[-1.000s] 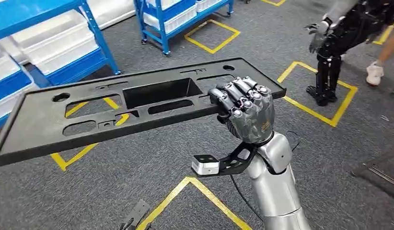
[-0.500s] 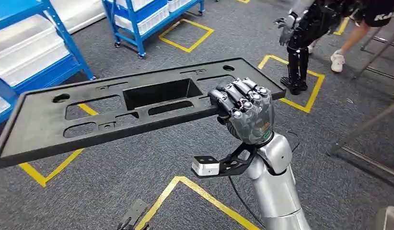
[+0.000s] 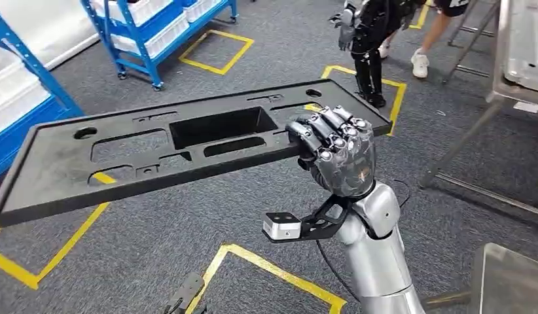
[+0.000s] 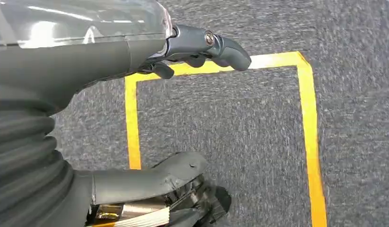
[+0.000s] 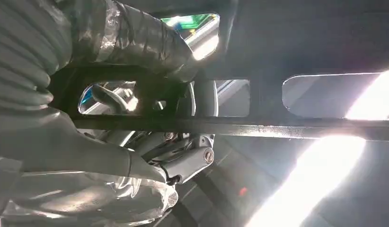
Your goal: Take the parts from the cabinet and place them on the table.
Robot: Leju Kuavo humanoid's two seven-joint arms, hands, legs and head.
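Right hand [image 3: 337, 154] fingers clamped on long black plastic panel [image 3: 135, 154], held roughly level over grey carpet, left hand [image 4: 136, 118] fingers apart, holding nothing, blue shelving [image 3: 145, 29] behind

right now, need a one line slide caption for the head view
Right hand grips a long black plastic panel by one edge, carrying it level above grey carpet marked with yellow tape.

Black panel [image 3: 188, 147] in right hand [image 3: 335, 154]

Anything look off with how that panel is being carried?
Yes: the right robot hand grips the long black panel near one end, so most of it sticks out sideways unsupported. The left robot hand holds nothing.
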